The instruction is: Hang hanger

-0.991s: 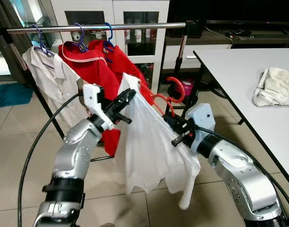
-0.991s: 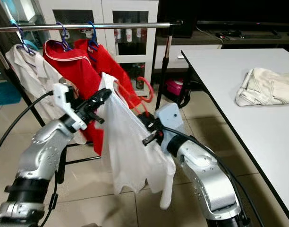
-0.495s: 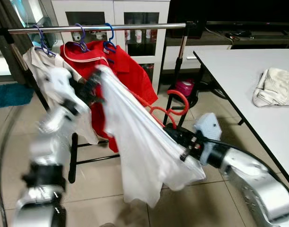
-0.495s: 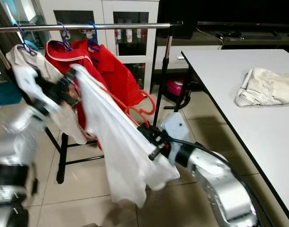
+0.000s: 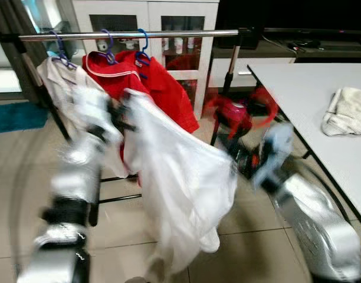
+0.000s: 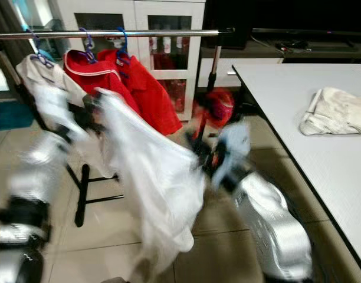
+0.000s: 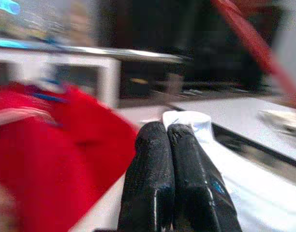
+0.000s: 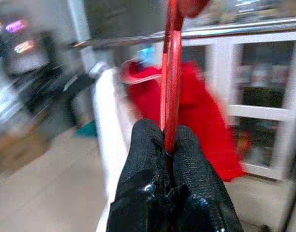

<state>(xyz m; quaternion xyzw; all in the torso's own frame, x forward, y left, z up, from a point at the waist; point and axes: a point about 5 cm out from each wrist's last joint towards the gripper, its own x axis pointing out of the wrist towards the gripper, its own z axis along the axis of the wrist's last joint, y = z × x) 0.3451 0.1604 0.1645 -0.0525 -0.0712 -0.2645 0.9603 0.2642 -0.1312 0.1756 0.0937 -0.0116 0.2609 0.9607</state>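
Observation:
A white shirt (image 5: 180, 177) hangs stretched between my two arms in front of the clothes rail (image 5: 168, 34); the head views are blurred. My left gripper (image 7: 167, 129) is shut, with the shirt's collar (image 7: 187, 121) at its tips, and sits near the red shirts (image 5: 151, 82). My right gripper (image 8: 166, 133) is shut on the shaft of a red hanger (image 8: 170, 72). The hanger's hook shows as a red blur (image 5: 263, 109) above my right arm, to the right of the rail's post (image 5: 227, 76).
On the rail hang a beige shirt (image 5: 62, 79) and two red shirts on blue hangers. A white table (image 5: 298, 88) with a cream cloth (image 5: 348, 112) stands at the right. White cabinets stand behind the rack. The floor is tiled.
My right arm has moved slightly up with the red hanger. My left gripper stays near the red shirts. The camera has shifted slightly.

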